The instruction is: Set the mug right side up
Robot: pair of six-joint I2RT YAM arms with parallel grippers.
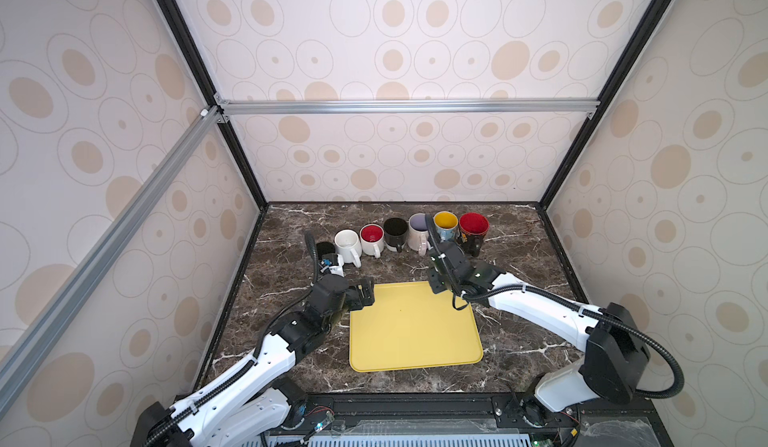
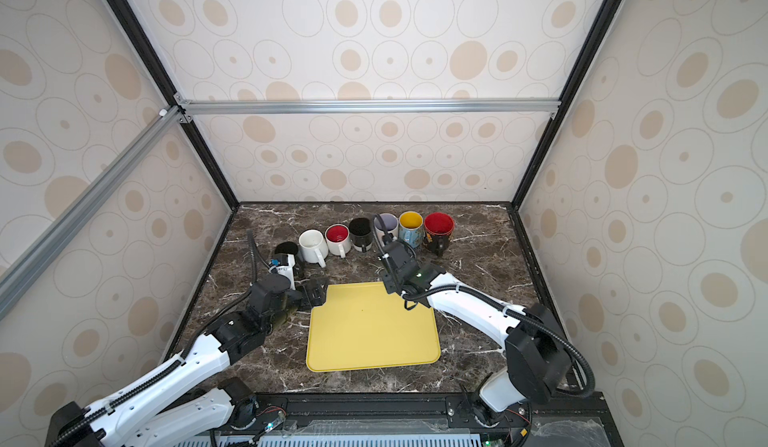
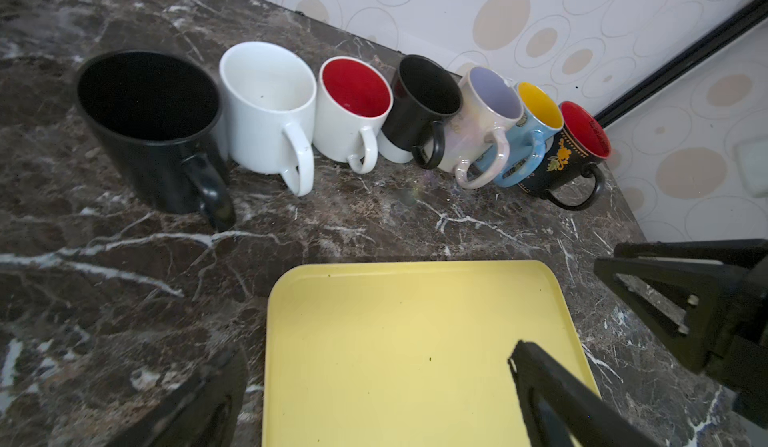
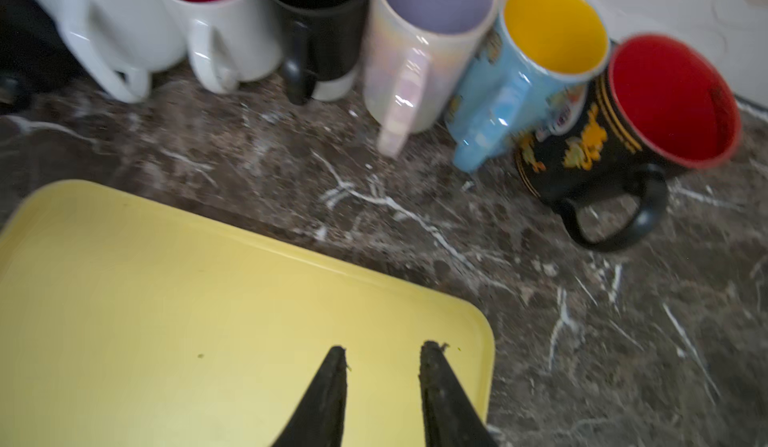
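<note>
Left wrist view shows seven mugs [image 3: 424,100] in a row along the back of the marble table [image 3: 374,220], each standing on its base with its mouth up and its handle toward the arms. None is upside down, so the turning looks finished. Which one was the task's mug cannot be told, and all that seems left is to draw the arms clear. Every mug is empty inside. The yellow tray [image 3: 415,291] in front of the row holds nothing but a few dark specks. The left gripper [image 3: 374,355] hangs over the tray, jaws wide apart, gripping nothing.

Right wrist view shows the right gripper [image 4: 385,349] above a corner of the tray, its two fingers a narrow gap apart with nothing between them. The mugs it faces, among them the blue mug [image 4: 519,92] with a yellow inside, stand upright and empty.

In both top views the row sits behind the tray, apart from it. Both grippers hover at the tray's far corners and touch no mug.
</note>
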